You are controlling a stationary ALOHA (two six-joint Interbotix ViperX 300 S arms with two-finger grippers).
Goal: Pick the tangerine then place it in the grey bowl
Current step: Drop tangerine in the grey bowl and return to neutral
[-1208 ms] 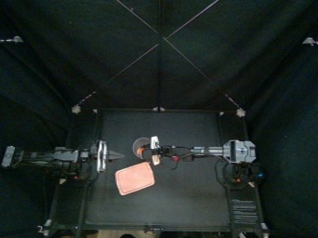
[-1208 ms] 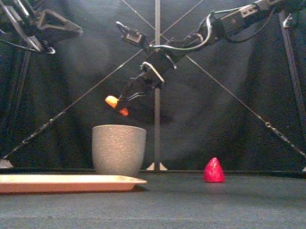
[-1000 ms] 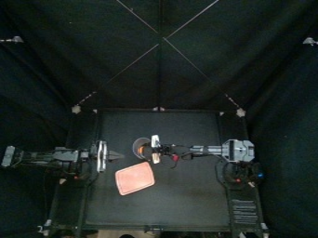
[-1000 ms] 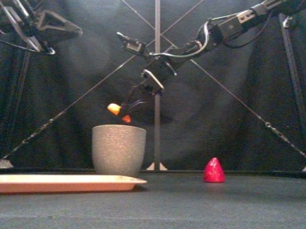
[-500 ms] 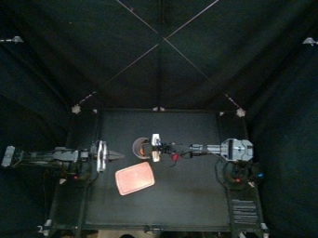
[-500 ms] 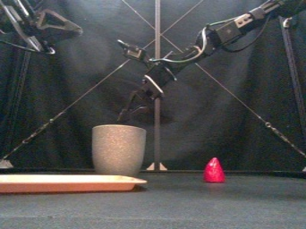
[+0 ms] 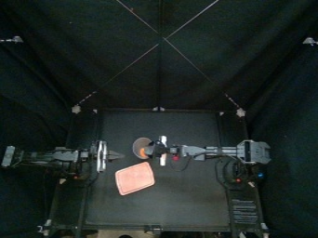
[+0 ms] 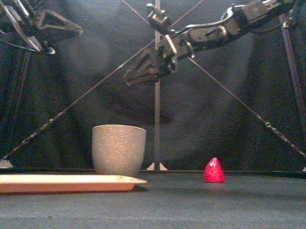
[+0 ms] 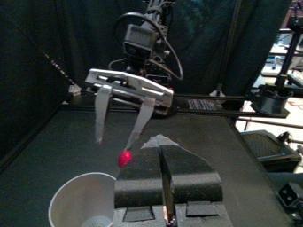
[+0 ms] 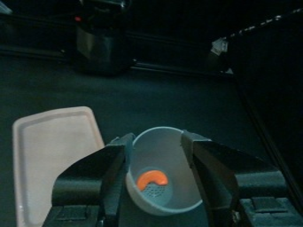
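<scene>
- The surface [image 7: 187, 200] had the left arm held up high over its left edge, while the right arm reached in from the right edge to the middle.
- The pink tray [image 7: 133, 179] lay flat between the middle and the front edge, a little toward the left.
- The grey cup [image 8: 120, 149] stood upright near the middle, just behind the tray.
- The right hand [image 9: 119, 135] hung high above the cup, its fingers spread and gripping nothing.
- The left hand [image 9: 166, 173] had its fingers pressed together, well apart from the cup.
- A small red toy [image 8: 214, 170] stood near the cup on the right-edge side, not touching it.
- The tangerine [image 10: 151, 180] lay at the bottom of the cup, straight below the right hand. The placing looked done, so the right arm probably needed only to back away toward the right edge.
</scene>
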